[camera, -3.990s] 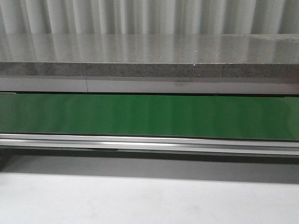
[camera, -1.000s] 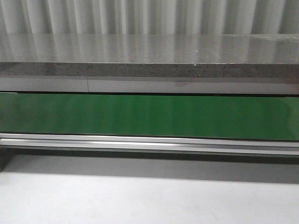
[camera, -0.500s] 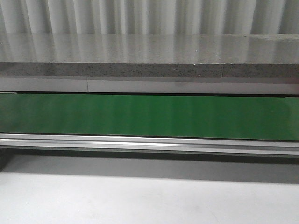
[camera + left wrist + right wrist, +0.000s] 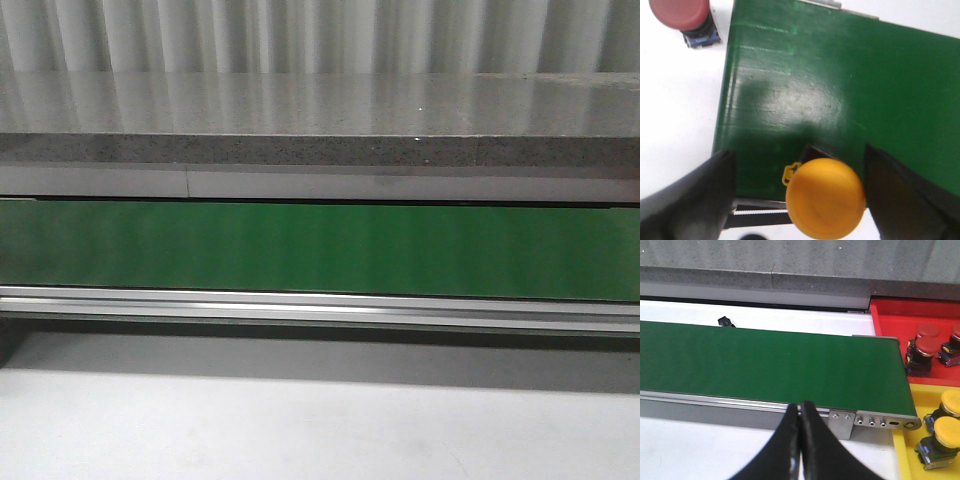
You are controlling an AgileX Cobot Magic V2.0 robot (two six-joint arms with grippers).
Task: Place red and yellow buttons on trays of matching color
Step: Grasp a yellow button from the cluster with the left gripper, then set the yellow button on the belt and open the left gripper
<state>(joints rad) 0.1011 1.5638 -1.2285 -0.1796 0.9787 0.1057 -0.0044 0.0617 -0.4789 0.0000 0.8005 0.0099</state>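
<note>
Yellow button (image 4: 825, 197) sits between the wide-spread jaws of the left gripper (image 4: 805, 200), ungrasped, at the green belt's (image 4: 840, 95) end; right gripper (image 4: 799, 440) pinched closed, empty.

I am looking at what reads as an industrial test cell or automation lab. A green conveyor belt (image 4: 320, 248) is running across the front view, carried in an aluminium frame rail (image 4: 320, 305). Beyond it a speckled grey stone-like counter (image 4: 320, 120) is sitting against corrugated metal wall cladding (image 4: 320, 35). At the belt's end, red tray (image 4: 920, 320) and yellow tray (image 4: 925, 400) are holding industrial push buttons (image 4: 926, 347), suggesting a sorting bench.
</note>
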